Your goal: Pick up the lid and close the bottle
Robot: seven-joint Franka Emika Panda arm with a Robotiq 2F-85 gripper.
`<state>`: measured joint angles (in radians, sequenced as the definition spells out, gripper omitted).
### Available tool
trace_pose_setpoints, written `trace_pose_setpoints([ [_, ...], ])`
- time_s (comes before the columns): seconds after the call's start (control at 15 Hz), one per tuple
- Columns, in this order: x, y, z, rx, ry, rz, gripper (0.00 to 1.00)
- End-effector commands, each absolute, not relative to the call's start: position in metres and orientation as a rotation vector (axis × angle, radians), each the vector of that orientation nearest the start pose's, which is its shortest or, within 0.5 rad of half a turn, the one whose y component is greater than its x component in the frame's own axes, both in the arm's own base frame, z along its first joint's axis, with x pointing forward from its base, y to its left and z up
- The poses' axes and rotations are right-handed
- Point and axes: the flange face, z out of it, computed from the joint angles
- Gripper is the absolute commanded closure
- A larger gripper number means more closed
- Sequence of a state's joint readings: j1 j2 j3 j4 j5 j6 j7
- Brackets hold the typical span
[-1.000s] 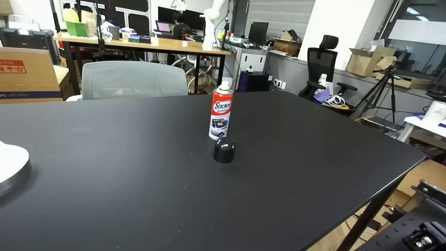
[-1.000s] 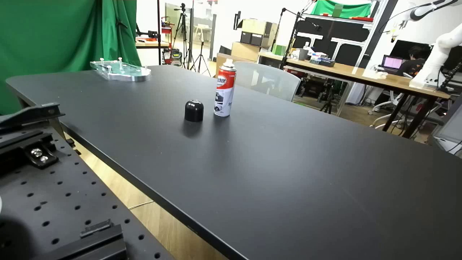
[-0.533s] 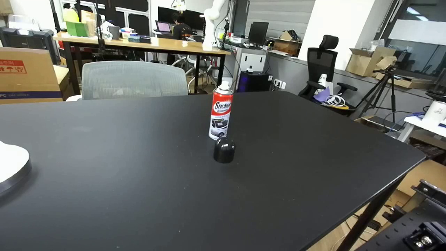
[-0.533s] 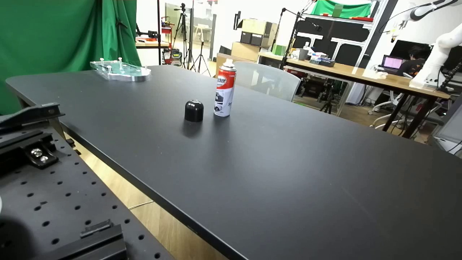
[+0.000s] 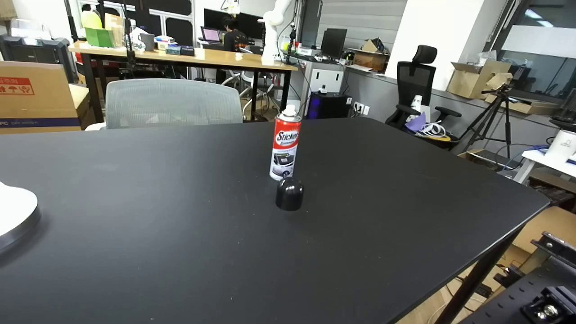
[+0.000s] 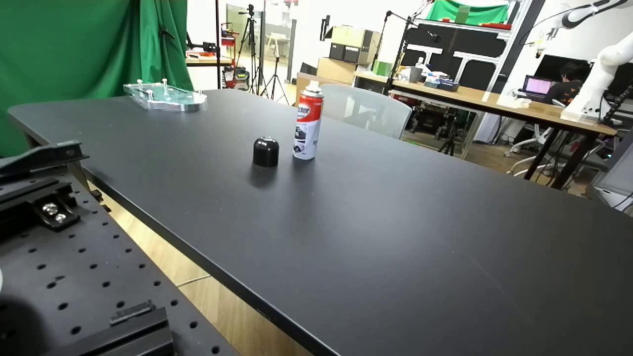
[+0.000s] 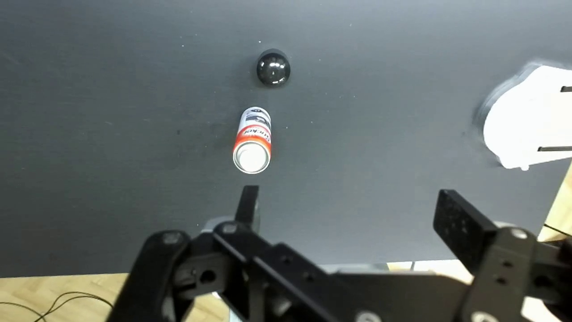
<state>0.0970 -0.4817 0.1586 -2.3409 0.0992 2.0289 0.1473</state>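
Note:
The lid (image 5: 289, 194), a black domed cap, stands dome up on the black table in both exterior views (image 6: 266, 152). The bottle (image 5: 285, 146), a white and red can with a white nozzle on top, stands upright close to the lid, apart from it (image 6: 307, 123). In the wrist view the lid (image 7: 273, 69) is at the top, with the bottle (image 7: 254, 134) below it. My gripper (image 7: 349, 192) is open, its fingers wide apart with nothing between them. The bottle's top shows just beyond the left fingertip. The gripper is out of sight in both exterior views.
The black table (image 5: 180, 234) bears a flat plate with short posts (image 6: 168, 99) towards one end. A pale flat piece (image 7: 532, 120) shows at the right in the wrist view. A grey mesh chair (image 5: 173, 103) stands behind the table. A perforated black base (image 6: 99, 277) adjoins the table.

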Motion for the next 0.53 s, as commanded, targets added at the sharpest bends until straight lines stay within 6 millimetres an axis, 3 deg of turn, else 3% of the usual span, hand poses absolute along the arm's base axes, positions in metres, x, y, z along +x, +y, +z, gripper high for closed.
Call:
trace_pose_setpoints([
  [0.0,0.410,0.121,0.482,-3.127,-0.122,-0.247,0.00],
  [0.47,0.414,0.133,0.385,-3.132,-0.234,-0.348,0.00],
])
